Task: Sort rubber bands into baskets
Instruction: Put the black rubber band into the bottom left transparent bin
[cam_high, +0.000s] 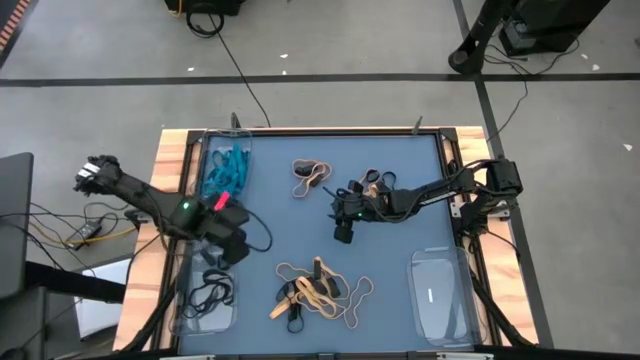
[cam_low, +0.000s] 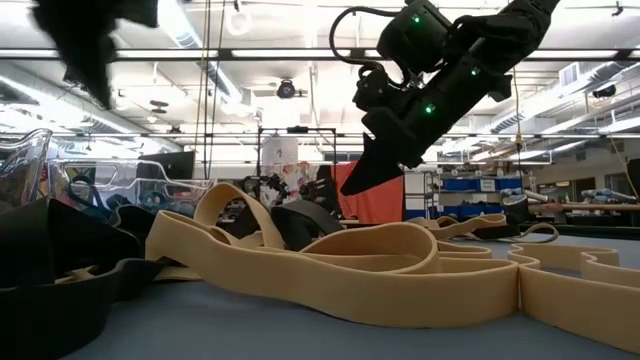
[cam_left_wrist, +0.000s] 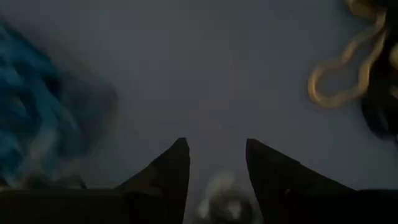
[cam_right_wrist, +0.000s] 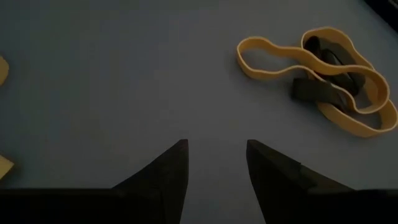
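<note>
My left gripper (cam_high: 233, 250) (cam_left_wrist: 214, 146) is open and empty above the mat, between the clear tray of teal bands (cam_high: 226, 168) and the clear tray of black bands (cam_high: 210, 293). My right gripper (cam_high: 343, 232) (cam_right_wrist: 214, 146) is open and empty above bare mat near the table's middle, pointing down (cam_low: 378, 172). A tan and black cluster (cam_high: 312, 176) lies at the far middle, and another (cam_high: 372, 184) lies by the right arm. A larger tan and black pile (cam_high: 320, 290) (cam_low: 330, 260) lies near the front. A tan loop tangled with black bands (cam_right_wrist: 333, 74) lies ahead of the right fingers.
A clear tray (cam_high: 441, 296) stands at the near right. The wooden table frame (cam_high: 172, 160) borders the blue mat. There is bare mat (cam_high: 400, 250) between the right gripper and the near-right tray. Black cables run along the table's sides.
</note>
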